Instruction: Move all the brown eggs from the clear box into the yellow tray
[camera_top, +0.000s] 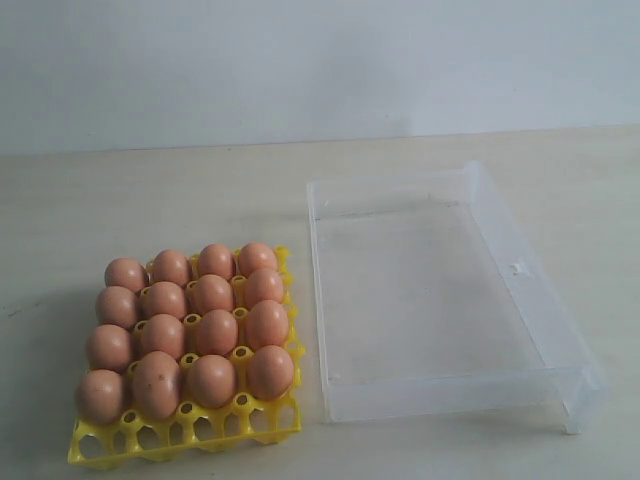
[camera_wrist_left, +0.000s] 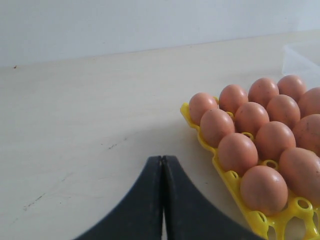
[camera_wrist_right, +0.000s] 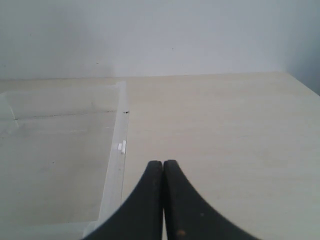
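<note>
"On the left of the table (camera_top: 150, 190), what did we find?"

"We found the yellow tray (camera_top: 120, 441). All sixteen brown eggs (camera_top: 215, 332) sat in it, four rows of four, one to a cup. A row of open cups ran along its near edge."

"And the clear box (camera_top: 420, 300)?"

"We saw it just right of the tray and apart from it. Its floor was bare, and its small clasp tab (camera_top: 517, 268) sat on the right wall."

"How did we have the left gripper (camera_wrist_left: 162, 165)?"

"We had it over bare tabletop to the left of the tray, well away from the eggs and touching none. Its two black fingers (camera_wrist_left: 145, 200) were pressed together with nothing between them."

"And the right gripper (camera_wrist_right: 163, 167)?"

"We had it to the right of the box, well away from the wall with the tab. Its fingers met tip to tip too, and they gripped nothing. It did not touch the box wall."
</note>
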